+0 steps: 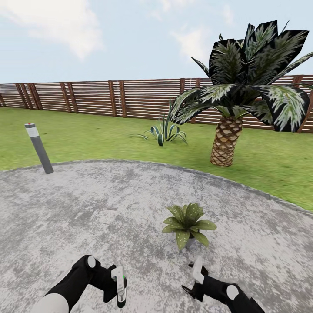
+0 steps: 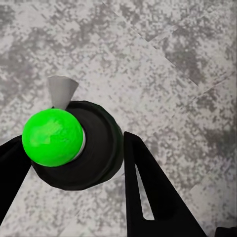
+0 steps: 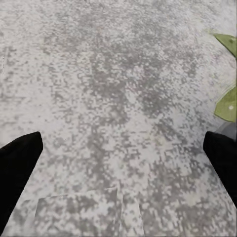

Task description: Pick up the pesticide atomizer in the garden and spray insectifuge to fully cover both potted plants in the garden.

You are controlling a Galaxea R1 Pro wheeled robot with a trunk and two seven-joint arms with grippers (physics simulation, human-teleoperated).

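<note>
1. Short grey bollard lamp (image 1: pixel 39 148) leans at the far left edge of the round mottled grey paved patio (image 1: pixel 87 208); green lawn (image 1: pixel 108 139) and a brown slat wooden fence (image 1: pixel 95 98) lie behind.
2. Left gripper (image 1: pixel 116 290) holds the pesticide atomizer (image 1: pixel 119 284), a white bottle with a black cap and bright green round top (image 2: pixel 52 137); black fingers (image 2: pixel 148 192) flank it.
3. One potted plant (image 1: pixel 188 224), a low rosette of speckled green leaves, sits on the patio just ahead, nearer the right arm.
4. Right gripper (image 1: pixel 195 282) is empty, spread wide above paving, leaves at frame edge.
5. Step: pickup looks done, spraying is not yet started. Next: aim nozzle at the rosette, then find the second plant.
6. Spiky striped plant (image 1: pixel 164 131) stands near the middle of the lawn, big palm (image 1: pixel 230 100) to its right.
</note>
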